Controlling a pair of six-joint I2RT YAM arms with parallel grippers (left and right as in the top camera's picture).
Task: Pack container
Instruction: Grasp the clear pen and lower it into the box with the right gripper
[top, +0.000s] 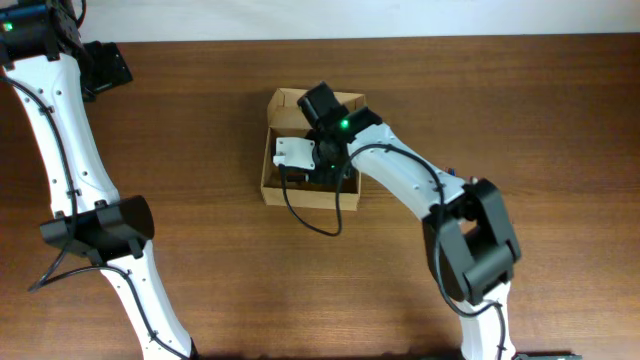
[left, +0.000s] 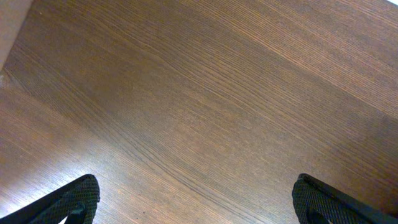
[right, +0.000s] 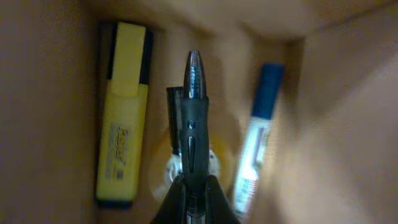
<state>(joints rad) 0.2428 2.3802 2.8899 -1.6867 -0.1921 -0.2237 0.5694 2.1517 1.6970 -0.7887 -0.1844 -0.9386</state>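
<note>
The tan cardboard container (top: 272, 180) sits open at the table's middle, its flap lid (top: 290, 98) folded back. My right gripper (right: 194, 193) reaches down into it and is shut on a dark pen (right: 193, 118) with a silver tip, held above the box floor. Inside lie a yellow highlighter (right: 121, 118), a blue-capped white marker (right: 256, 143) and a clear roll of tape (right: 163, 168) under the pen. In the overhead view the right gripper (top: 325, 155) covers most of the box inside. My left gripper (left: 196, 202) is open over bare wood at the far left.
The brown wooden table (top: 200, 260) surrounds the box. The left arm's base link (top: 100, 230) stands at the left. The right arm's cable (top: 315, 215) loops over the box's front wall. The box walls (right: 43, 124) close in on both sides of my right gripper.
</note>
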